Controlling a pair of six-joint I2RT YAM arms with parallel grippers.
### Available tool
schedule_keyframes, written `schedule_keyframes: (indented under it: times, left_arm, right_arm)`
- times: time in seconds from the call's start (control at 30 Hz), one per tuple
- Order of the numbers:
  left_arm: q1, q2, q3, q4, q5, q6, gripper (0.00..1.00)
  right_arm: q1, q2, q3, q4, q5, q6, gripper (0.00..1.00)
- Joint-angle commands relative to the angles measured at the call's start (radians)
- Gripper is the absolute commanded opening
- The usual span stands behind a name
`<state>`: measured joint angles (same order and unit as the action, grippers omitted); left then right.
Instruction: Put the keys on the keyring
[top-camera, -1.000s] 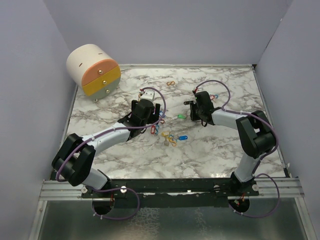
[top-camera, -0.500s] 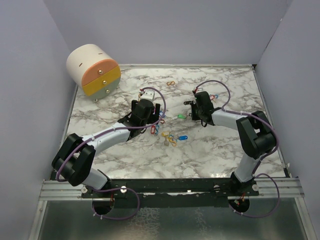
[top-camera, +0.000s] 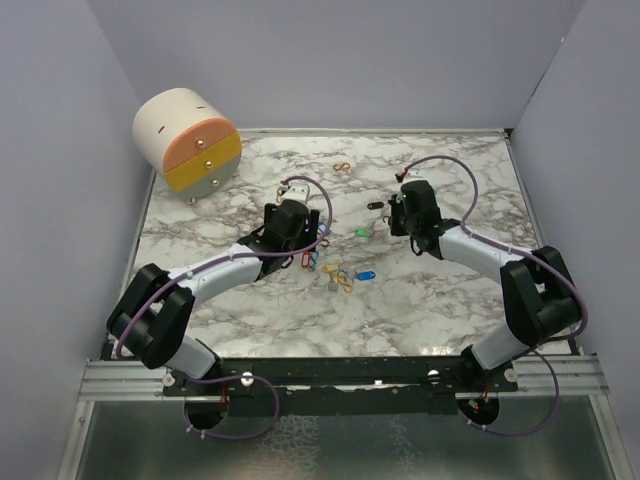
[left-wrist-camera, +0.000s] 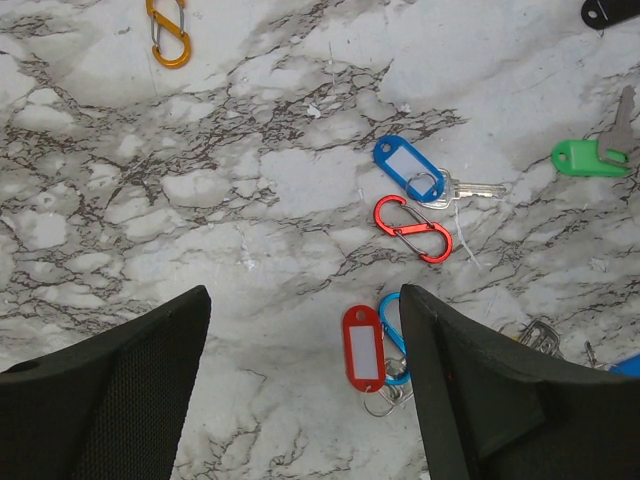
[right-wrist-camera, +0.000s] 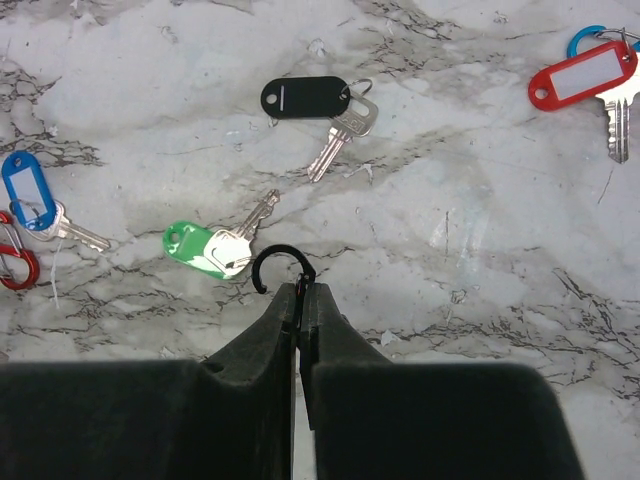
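My right gripper (right-wrist-camera: 300, 290) is shut on a thin black keyring clip (right-wrist-camera: 275, 258), whose open hook sticks out past the fingertips. Just beyond the hook a green-tagged key (right-wrist-camera: 205, 248) lies on the marble, with a black-tagged key (right-wrist-camera: 305, 97) farther off and a red-tagged key (right-wrist-camera: 583, 77) at the far right. My left gripper (left-wrist-camera: 303, 300) hangs open over the table. A red-tagged key (left-wrist-camera: 361, 347) and a blue carabiner (left-wrist-camera: 393, 340) lie close to its right finger. From above, the left gripper (top-camera: 300, 240) and right gripper (top-camera: 385, 207) flank the keys.
A blue-tagged key (left-wrist-camera: 405, 168), a red carabiner (left-wrist-camera: 412, 229) and an orange carabiner (left-wrist-camera: 168, 32) lie ahead of the left gripper. A cluster of coloured tags (top-camera: 342, 276) sits mid-table. A round drawer unit (top-camera: 188, 140) stands at the back left. Grey walls close in the table.
The right arm has swung its elbow out to the right and its gripper has shifted slightly back and right. The left arm has barely moved.
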<state>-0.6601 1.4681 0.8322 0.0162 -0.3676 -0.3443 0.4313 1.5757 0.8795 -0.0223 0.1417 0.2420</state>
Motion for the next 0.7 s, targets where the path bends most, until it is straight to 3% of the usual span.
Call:
schedule_keyframes:
  times: [0.0,0.33,0.57,0.67]
  left_arm:
    - [0.005,0.036,0.031,-0.023,0.024,-0.030,0.76]
    - [0.019,0.111,0.145,-0.035,-0.102,-0.018,0.72]
    - [0.062,0.308,0.357,-0.094,-0.017,0.023,0.69]
    - [0.062,0.348,0.382,-0.098,0.063,0.013,0.68]
  right_arm:
    - [0.009,-0.030,-0.018,0.017,0.013,0.006,0.00]
    - [0.011,-0.068,-0.033,0.025,-0.001,0.005,0.00]
    - [0.014,-0.091,-0.040,0.030,-0.017,0.002,0.00]
    - [0.014,-0.091,-0.041,0.030,-0.018,0.001,0.00]
